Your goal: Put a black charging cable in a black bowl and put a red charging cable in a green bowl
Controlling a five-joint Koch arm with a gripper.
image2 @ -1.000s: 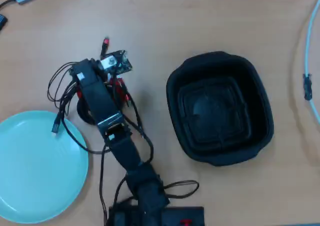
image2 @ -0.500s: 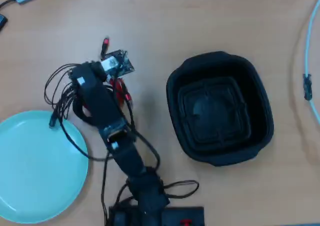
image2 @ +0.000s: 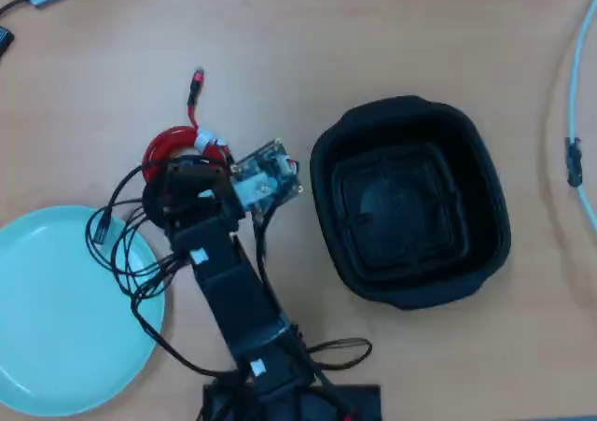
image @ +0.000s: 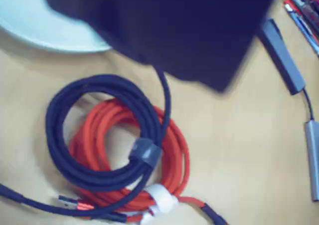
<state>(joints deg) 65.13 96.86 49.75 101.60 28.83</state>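
Wrist view: the black charging cable (image: 99, 135) lies coiled on top of the red charging cable (image: 172, 150), both on the bench (image: 239, 155), the two coils overlapping and touching. A dark band binds the black coil; a white tie (image: 160, 197) binds the red one. A large dark blurred mass fills the top of that view, most likely the gripper (image: 164, 40) close to the lens; whether the fingers are apart or closed, and whether they hold anything, I cannot tell. Overhead view: the arm hangs over the cables, hiding most of them; the red coil shows beside its head. The green bowl (image2: 56, 346) sits to the left, empty; the black bowl (image2: 410, 141) sits to the right, empty. Judgement: the first pickup is still to be made, nothing delivered yet. Next move calls for taking the upper black coil alone without dragging the red one along.
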